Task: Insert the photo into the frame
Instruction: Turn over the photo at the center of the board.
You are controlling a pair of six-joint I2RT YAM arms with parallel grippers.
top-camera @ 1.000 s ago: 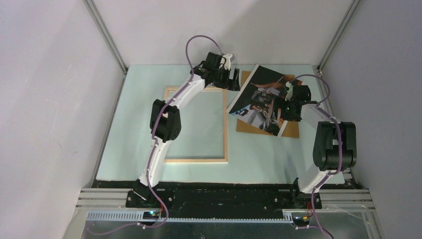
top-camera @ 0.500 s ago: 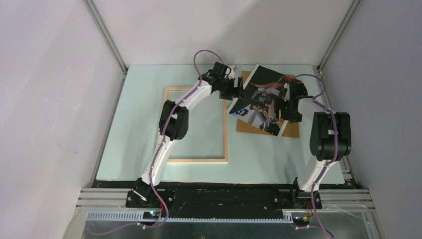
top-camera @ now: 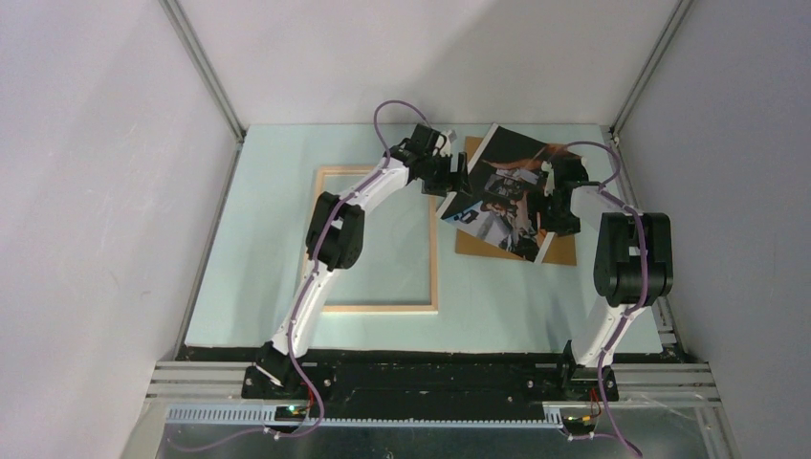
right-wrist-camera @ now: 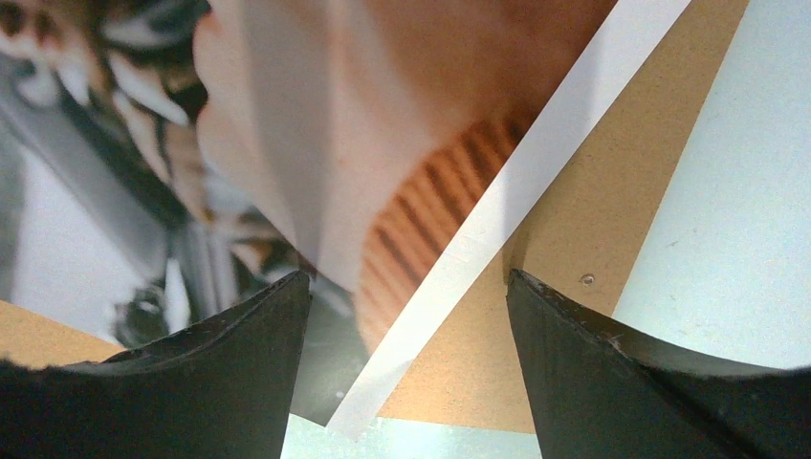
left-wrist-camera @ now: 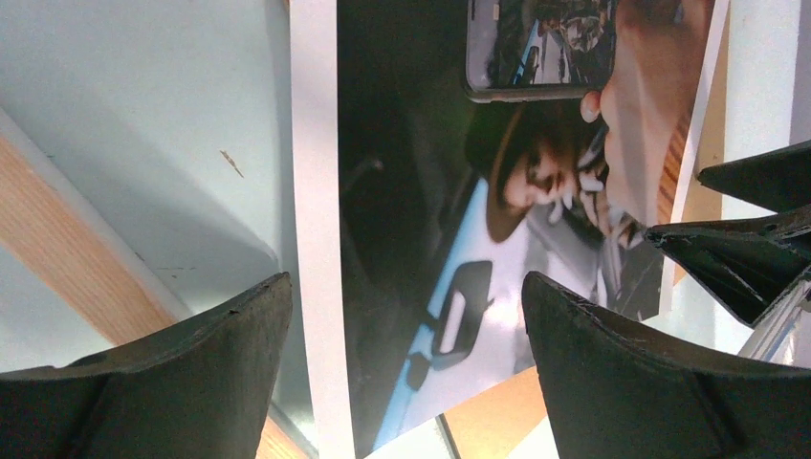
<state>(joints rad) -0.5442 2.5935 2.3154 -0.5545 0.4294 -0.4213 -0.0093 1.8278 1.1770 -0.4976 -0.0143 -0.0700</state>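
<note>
The photo (top-camera: 502, 191) lies skewed on a brown backing board (top-camera: 564, 251) at the back right, picture side up. The pale wood frame (top-camera: 432, 258) lies flat to its left, with bare table inside it. My left gripper (top-camera: 457, 180) is open at the photo's left edge. In the left wrist view the white-bordered photo (left-wrist-camera: 430, 191) runs between the wide-apart fingers of the left gripper (left-wrist-camera: 406, 382), beside the frame's rail (left-wrist-camera: 67, 258). My right gripper (top-camera: 550, 206) is open over the photo's right edge. Its wrist view shows the photo's border (right-wrist-camera: 497, 229) between the fingers of the right gripper (right-wrist-camera: 411, 382).
The backing board (right-wrist-camera: 583, 249) sticks out under the photo's near and right sides. Grey walls and metal posts close in the pale green table (top-camera: 258, 239) on three sides. The right gripper's fingertips (left-wrist-camera: 736, 258) show at the far edge of the left wrist view.
My left arm has come lower and shifted slightly toward the near side, by the photo's left edge. The right gripper has shifted slightly left onto the photo's right edge, and its jaws have narrowed a little.
</note>
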